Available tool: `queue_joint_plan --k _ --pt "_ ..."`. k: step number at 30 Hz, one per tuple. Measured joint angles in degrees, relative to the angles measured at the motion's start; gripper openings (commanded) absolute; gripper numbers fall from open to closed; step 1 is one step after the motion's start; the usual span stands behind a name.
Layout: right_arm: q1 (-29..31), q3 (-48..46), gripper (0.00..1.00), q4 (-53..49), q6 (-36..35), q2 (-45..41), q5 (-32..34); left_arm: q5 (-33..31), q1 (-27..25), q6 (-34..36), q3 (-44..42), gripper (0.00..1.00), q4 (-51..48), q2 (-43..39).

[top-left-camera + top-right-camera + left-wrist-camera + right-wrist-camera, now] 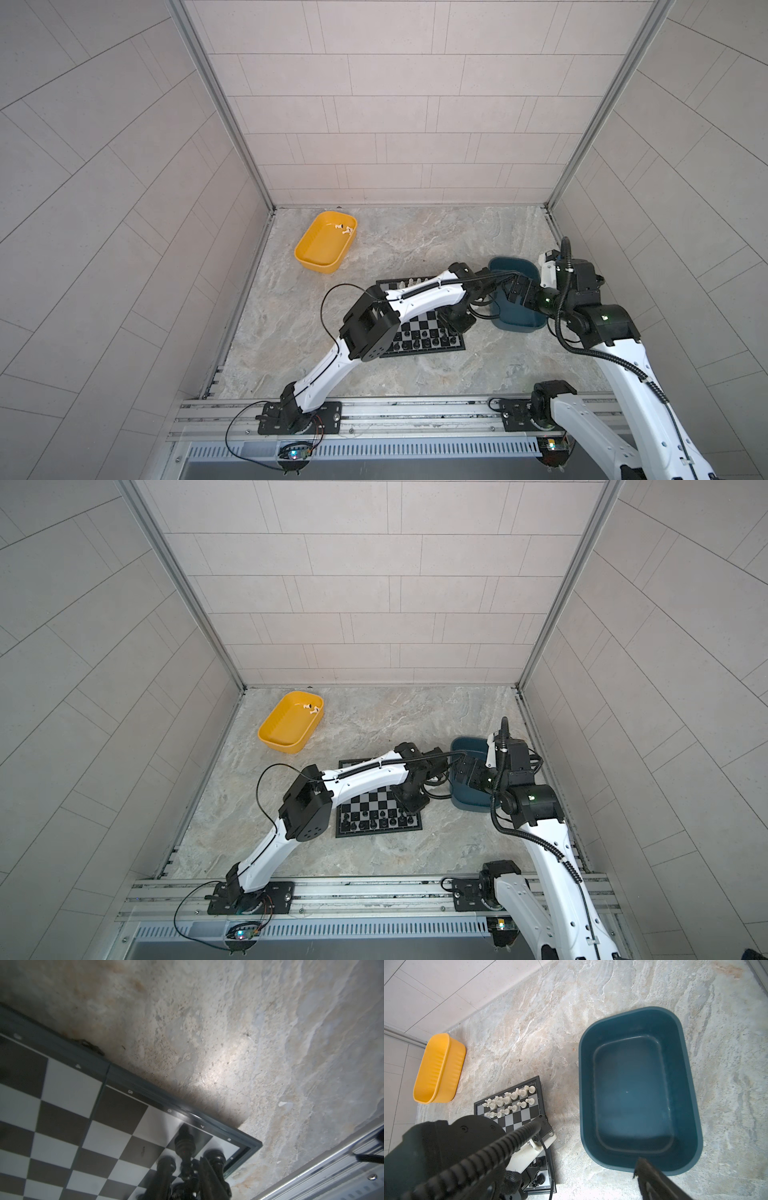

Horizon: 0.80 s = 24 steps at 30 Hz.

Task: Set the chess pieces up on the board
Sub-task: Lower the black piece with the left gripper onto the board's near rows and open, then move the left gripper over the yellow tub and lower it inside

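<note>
The black chess pieces (419, 337), small glossy turned plastic, stand on the two rows of the board (376, 802) nearest the robot. The white chess pieces (510, 1099), cream and matte, fill most of the two far rows. The board is a flat square of black and light-grey checks inside a thin dark raised frame. The frame carries tiny white markings, and a fold seam crosses the middle of the board. It lies near the middle of the surface (374, 257), between the two trays.

The left claw (409, 809) hangs over the board's near right corner. In the left wrist view a tall black piece (185, 1145) with a ringed stem and a small knob on top stands upright there, with blurred dark shapes on either side of it. I cannot tell whether the claw grips it or stands clear of it.

The right claw (512, 291) is spread wide with nothing in it, above the teal tray (586, 1084). This tray is a smooth, deep plastic tub with rounded corners and a stepped floor, just right of the board.

The yellow tray (316, 249) has the same rounded shape, with fine vertical ribs on its wall. It sits well apart toward the far left and holds a few white pieces (343, 228) lying on their sides. The surface is mottled grey-beige stone with pale veins.
</note>
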Motion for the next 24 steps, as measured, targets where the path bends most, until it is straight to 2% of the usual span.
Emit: queue_joint_plan --k 6,10,13,15,17,18,21,24 --pt "0.0 1.2 0.99 -0.1 0.0 0.0 0.2 -1.0 1.2 -1.6 0.6 0.23 0.0 -1.8" --pt "0.0 1.6 0.99 0.2 0.3 0.1 0.5 -1.5 4.8 -3.1 -2.5 0.25 2.0 -10.2" --pt "0.1 1.7 0.99 0.7 0.3 0.9 0.5 -2.4 11.4 -4.7 -6.7 0.26 4.2 -21.5" --pt "0.5 1.7 0.99 2.0 0.3 1.9 0.7 -2.8 17.6 -6.6 -9.9 0.27 7.1 -29.4" --pt "1.5 1.7 0.99 3.5 0.5 3.2 1.0 -3.4 24.0 -8.1 -14.4 0.38 11.0 -36.1" --pt "2.4 1.6 0.99 4.7 0.7 4.3 1.1 -3.7 27.7 -9.1 -16.4 0.4 12.6 -38.6" --pt "5.5 1.3 0.99 8.7 1.3 8.7 2.0 -3.1 38.1 -12.4 -19.3 0.51 16.3 -41.1" --pt "8.7 1.3 0.99 13.4 2.3 15.3 2.6 -1.3 45.9 -15.6 -19.8 0.53 20.3 -38.5"
